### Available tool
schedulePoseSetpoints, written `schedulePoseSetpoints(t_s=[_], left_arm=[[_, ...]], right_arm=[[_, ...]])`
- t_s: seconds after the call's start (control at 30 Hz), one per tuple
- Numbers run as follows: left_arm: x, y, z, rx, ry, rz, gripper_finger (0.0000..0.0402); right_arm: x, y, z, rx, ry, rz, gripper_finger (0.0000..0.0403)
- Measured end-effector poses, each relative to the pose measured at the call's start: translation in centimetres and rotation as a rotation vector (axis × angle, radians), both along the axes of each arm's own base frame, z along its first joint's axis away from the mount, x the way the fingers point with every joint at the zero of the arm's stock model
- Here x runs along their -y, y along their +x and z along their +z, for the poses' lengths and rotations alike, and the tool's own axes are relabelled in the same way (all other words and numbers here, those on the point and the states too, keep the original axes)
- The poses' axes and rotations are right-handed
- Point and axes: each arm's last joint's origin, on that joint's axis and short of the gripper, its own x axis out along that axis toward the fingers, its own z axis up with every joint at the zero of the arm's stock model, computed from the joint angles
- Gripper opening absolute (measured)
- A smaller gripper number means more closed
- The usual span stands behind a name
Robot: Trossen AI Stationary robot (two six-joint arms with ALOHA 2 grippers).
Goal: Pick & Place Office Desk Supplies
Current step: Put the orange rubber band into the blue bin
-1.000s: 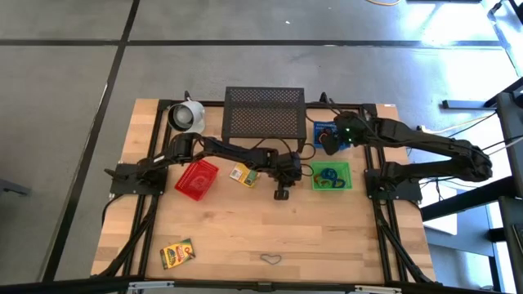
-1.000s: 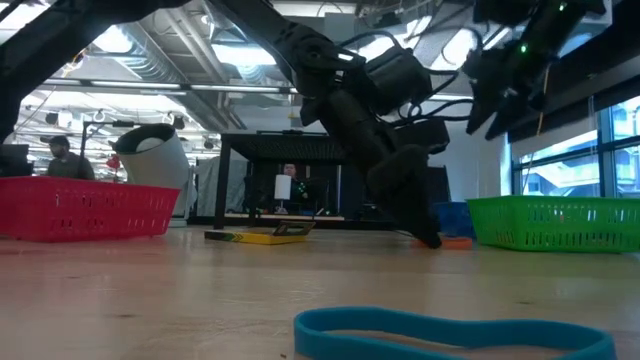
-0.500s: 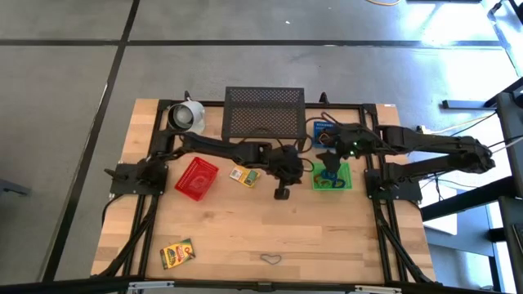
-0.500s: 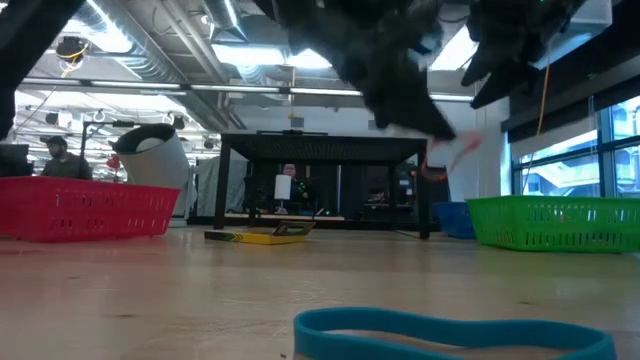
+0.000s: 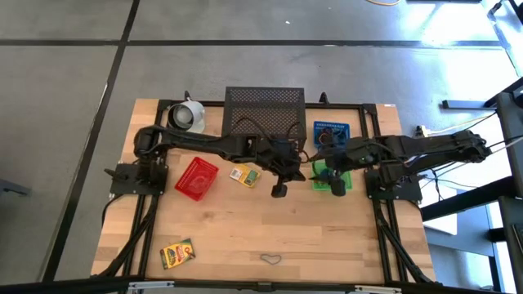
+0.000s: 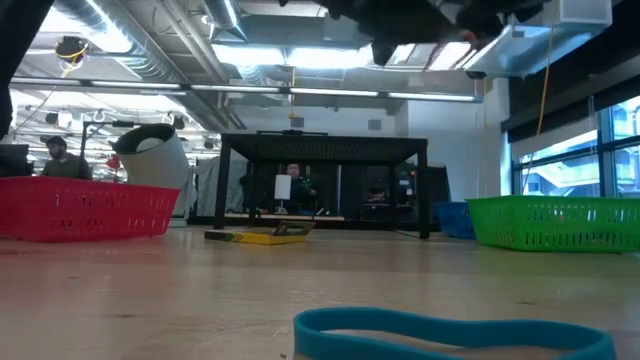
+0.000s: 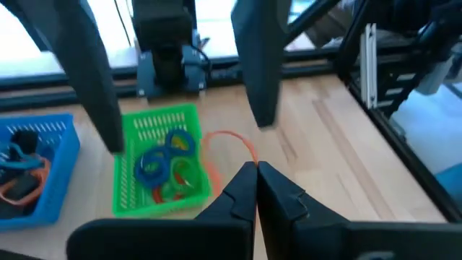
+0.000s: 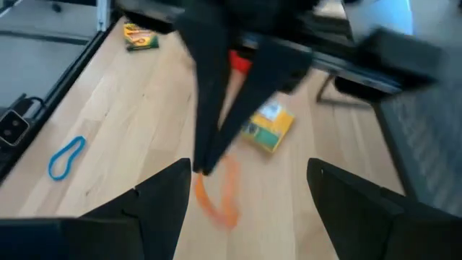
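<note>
1. Since a second ago the left hand [image 7: 256, 189] has risen off the wooden tabletop [image 5: 327, 237] with a thin orange rubber loop [image 7: 232, 141] pinched in its closed fingers; the right hand [image 5: 337, 186] has swung from over the blue mesh basket [image 5: 331, 129] to above the green mesh basket [image 5: 343, 167].
2. The loop now dangles from the left fingertips, in the air just beside the green basket, which already holds blue, green and red loops.
3. The right hand's fingers stand wide apart with nothing between them, close to the left hand.
4. Other supplies are still out: a blue loop [image 6: 450, 333] at the near edge and two yellow-green printed boxes [image 5: 177, 254], one beside the red mesh basket [image 5: 197, 178].
5. Risks: the pinch on so thin a loop looks slight, so it could slip and fall outside the basket; with both hands crowded over the green basket, they could collide or knock the basket.
</note>
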Motion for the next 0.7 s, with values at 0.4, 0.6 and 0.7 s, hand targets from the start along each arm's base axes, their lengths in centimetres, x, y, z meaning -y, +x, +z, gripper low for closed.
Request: schedulePoseSetpoints(t_s=[0.4,0.6,0.7], left_arm=[[-0.5,-0.3,1.8,0.092,-0.005,0.017,0.0002],[-1.6,-1.1,2.9,0.104,-0.002,0.042,0.0002],[-2.1,-1.1,2.9,0.099,-0.001,0.054,0.0002]], right_arm=[[-0.5,1.6,-0.9,-0.010,-0.054,0.047,0.0280],[-0.4,1.6,-0.9,-0.006,-0.084,0.000,0.0271],[-0.4,1.6,-0.9,-0.005,-0.086,-0.004,0.0254]])
